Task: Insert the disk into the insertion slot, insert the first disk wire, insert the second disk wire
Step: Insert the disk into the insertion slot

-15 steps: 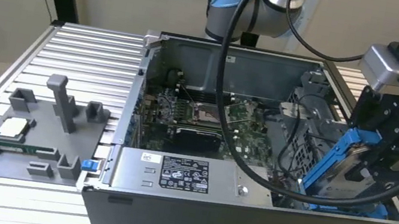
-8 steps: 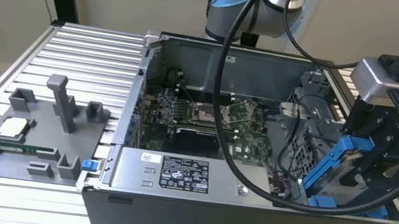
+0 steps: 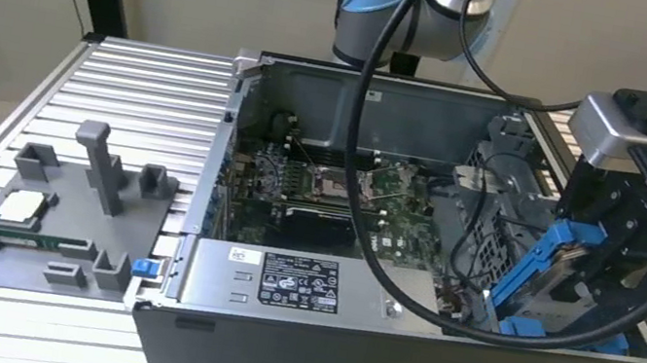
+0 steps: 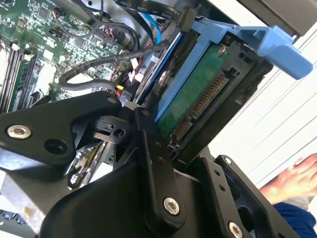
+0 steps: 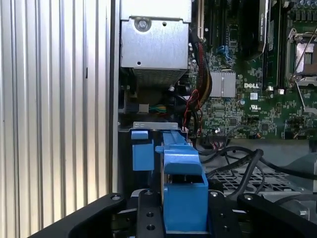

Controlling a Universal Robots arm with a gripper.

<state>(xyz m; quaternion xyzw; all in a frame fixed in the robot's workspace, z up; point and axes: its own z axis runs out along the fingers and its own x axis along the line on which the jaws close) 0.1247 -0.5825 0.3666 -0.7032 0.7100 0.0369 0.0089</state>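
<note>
Clamping the disk [image 3: 555, 270] (tilted), pincer [image 3: 593, 271] hangs over the insertion slot [image 3: 564, 334].

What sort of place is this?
Probably a robotics lab bench: an open computer case on a slatted metal table, a grey fixture tray beside it, the gripper holding the disk.

The hand [image 4: 171, 130] grips the blue-framed disk [image 4: 198, 91] between its black fingers [image 4: 148, 136], holding it tilted with the green circuit board and connector row facing the camera. Past it lie the motherboard [image 4: 49, 44] and black cables [image 4: 99, 67]. A person's sleeve [image 4: 292, 220] shows beside the ribbed counter [image 4: 277, 116].
</note>
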